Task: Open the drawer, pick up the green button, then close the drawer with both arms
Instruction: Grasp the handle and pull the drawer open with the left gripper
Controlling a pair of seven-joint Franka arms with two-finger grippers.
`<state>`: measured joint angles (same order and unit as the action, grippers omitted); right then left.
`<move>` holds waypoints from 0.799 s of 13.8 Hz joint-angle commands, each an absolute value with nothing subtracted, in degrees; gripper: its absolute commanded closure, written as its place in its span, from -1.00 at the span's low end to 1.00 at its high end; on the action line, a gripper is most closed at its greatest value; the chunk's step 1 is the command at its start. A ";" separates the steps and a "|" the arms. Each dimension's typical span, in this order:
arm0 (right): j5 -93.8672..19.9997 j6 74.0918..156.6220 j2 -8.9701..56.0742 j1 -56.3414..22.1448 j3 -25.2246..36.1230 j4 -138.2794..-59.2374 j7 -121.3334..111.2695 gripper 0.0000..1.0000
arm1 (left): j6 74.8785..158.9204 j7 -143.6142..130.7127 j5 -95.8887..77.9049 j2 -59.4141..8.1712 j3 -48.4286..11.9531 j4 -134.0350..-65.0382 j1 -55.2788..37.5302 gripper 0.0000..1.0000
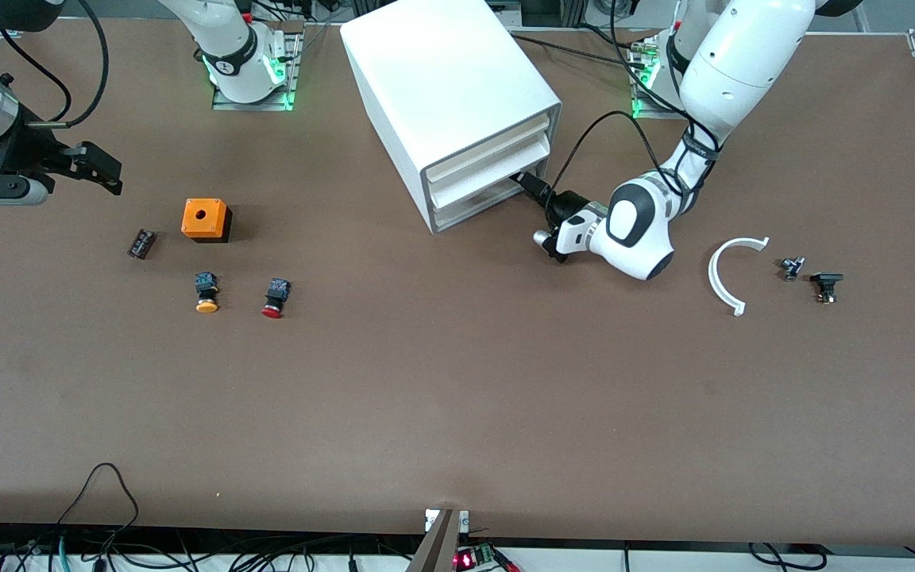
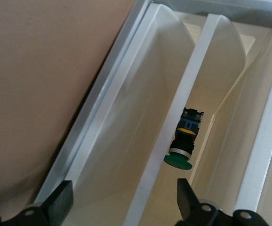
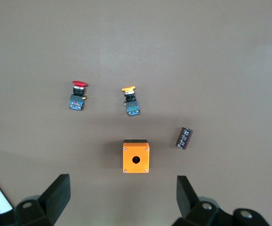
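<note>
The white cabinet (image 1: 442, 87) stands at the table's robot side, and its stacked drawers face the left arm's end. The lowest drawer (image 1: 469, 210) (image 2: 140, 94) sits just above the table. My left gripper (image 1: 529, 187) (image 2: 124, 188) is right at the drawer fronts, open, its jaws astride a white front edge and holding nothing. The green-capped button (image 2: 179, 157) lies inside a drawer just ahead of one fingertip; I cannot tell which drawer. My right gripper (image 1: 104, 171) (image 3: 122, 186) hangs open over bare table at the right arm's end, near an orange box (image 3: 136, 157).
Nearer the front camera than the orange box (image 1: 206, 219) lie a dark cylinder (image 1: 141, 243), a yellow-capped button (image 1: 206, 292) and a red-capped button (image 1: 275, 299). A white curved piece (image 1: 723, 274) and two small black parts (image 1: 791, 268) (image 1: 826, 286) lie toward the left arm's end.
</note>
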<state>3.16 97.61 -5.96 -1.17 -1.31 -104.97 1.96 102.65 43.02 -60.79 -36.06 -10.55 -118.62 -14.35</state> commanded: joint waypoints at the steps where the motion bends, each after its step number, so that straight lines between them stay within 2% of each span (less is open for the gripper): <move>1: -0.69 97.12 -5.54 -1.67 -1.23 -103.89 1.32 -1.00 | 103.45 45.35 -63.63 -35.95 -11.34 -119.97 -14.41 -0.69; 2: -1.92 97.12 -5.36 -1.58 -1.23 -103.89 1.23 -1.00 | 103.53 45.35 -64.15 -35.95 -11.60 -120.14 -14.94 -0.47; 5: -2.02 97.12 -4.05 -1.76 -1.32 -103.97 1.14 -1.00 | 103.62 45.26 -64.16 -36.38 -11.95 -120.67 -15.03 0.40; 6: -1.93 97.55 -3.61 -1.67 -1.32 -103.97 0.97 -1.00 | 103.62 45.26 -64.16 -36.39 -12.48 -120.76 -15.03 0.57; 7: -2.02 97.91 -3.08 -1.67 -1.32 -103.97 -0.08 -1.00 | 103.62 45.26 -64.33 -36.39 -12.48 -120.94 -15.03 0.65; 9: -2.37 98.26 -1.07 -1.76 -1.41 -103.89 -1.40 -1.00 | 103.71 45.26 -64.34 -36.39 -12.48 -120.94 -15.03 1.00; 11: -4.64 100.36 0.78 -1.85 -3.68 -103.89 -3.94 -1.00 | 104.41 45.18 -64.42 -36.21 -11.96 -120.50 -14.68 1.00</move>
